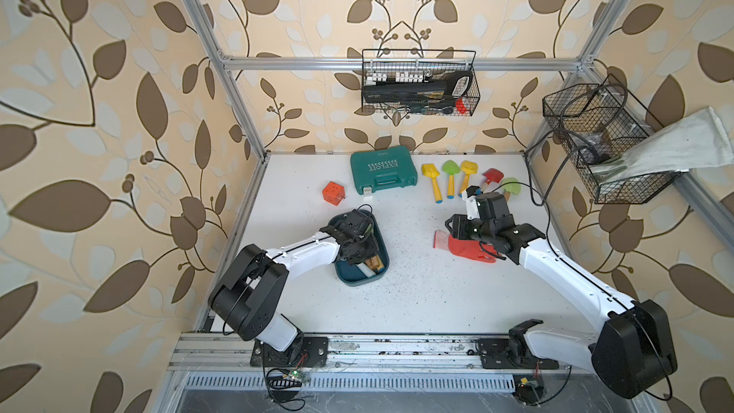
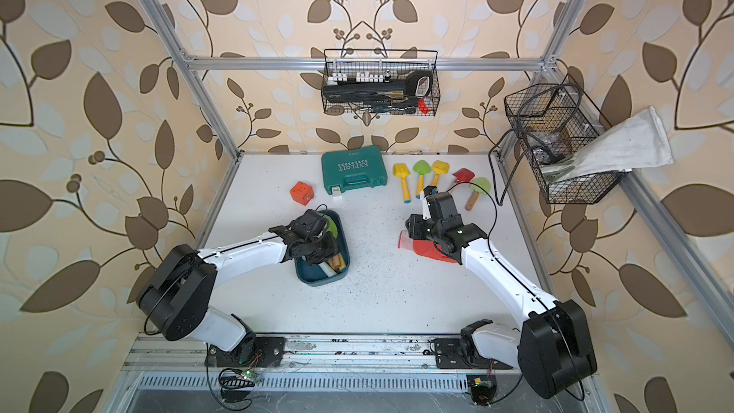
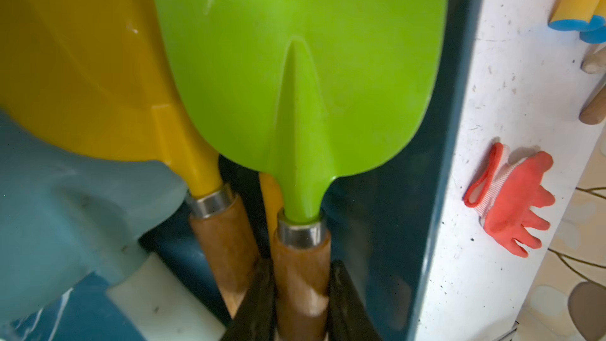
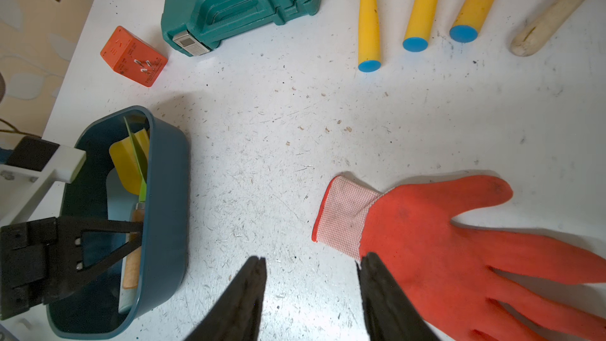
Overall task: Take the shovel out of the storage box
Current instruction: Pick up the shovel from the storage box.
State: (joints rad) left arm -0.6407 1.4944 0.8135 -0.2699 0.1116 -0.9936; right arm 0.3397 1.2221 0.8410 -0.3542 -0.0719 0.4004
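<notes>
green shovel (image 3: 295,93) – smooth glossy plastic blade, rounded with a raised centre rib, metal collar, brown wooden handle. it lies inside the storage box (image 4: 167,208), blade toward the far end and overlapping a yellow shovel (image 3: 82,77) that has the same collar and wood grip. a matte grey-blue plastic piece (image 3: 65,208) sits in there too.

box is a dark teal tub, rounded rectangle, plain smooth walls, standing left of the centre of the tabletop (image 4: 262,126), about midway front to back.

left gripper (image 3: 301,267) reaches down into the box, black fingers (image 3: 259,296) pinching the green shovel's wooden handle from both sides, just below the collar.

right gripper (image 4: 313,259) is spread with nothing between the jaws – hangs over bare tabletop beside the knit cuff of a red glove (image 4: 442,250) lying flat.

tabletop is white, scuffed and speckled. along the back edge: green hard case (image 1: 383,174), orange cube (image 1: 333,193), row of toy shovels (image 1: 451,176).
</notes>
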